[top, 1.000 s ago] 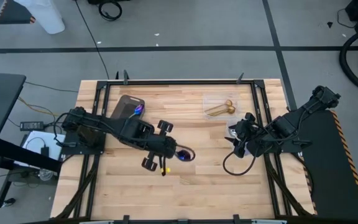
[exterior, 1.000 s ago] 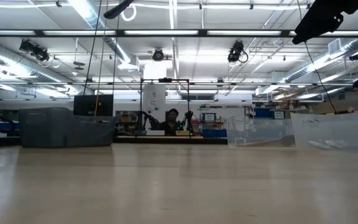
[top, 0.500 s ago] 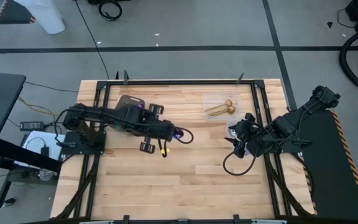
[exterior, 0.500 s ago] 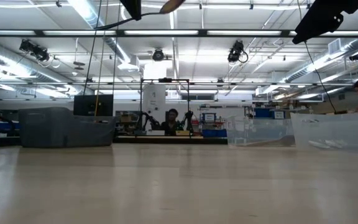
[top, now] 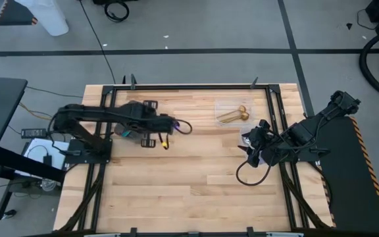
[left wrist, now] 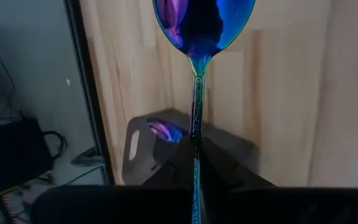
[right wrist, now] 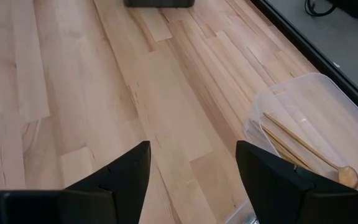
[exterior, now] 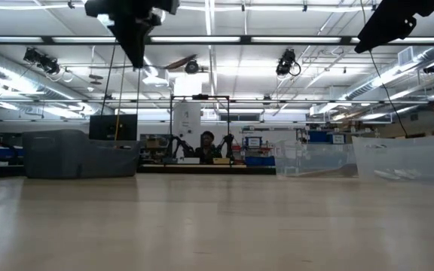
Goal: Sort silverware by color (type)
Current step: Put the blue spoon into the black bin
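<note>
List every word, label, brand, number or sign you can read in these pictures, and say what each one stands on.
None can be read.
Signs and screens in the room behind the table: too small and blurred.
The iridescent spoon, tray and clear container show no lettering.

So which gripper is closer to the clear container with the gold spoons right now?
The right gripper. It sits open just in front of the clear container, on its right side. The left gripper, fingers shut on an iridescent spoon, is farther off to its left.
</note>
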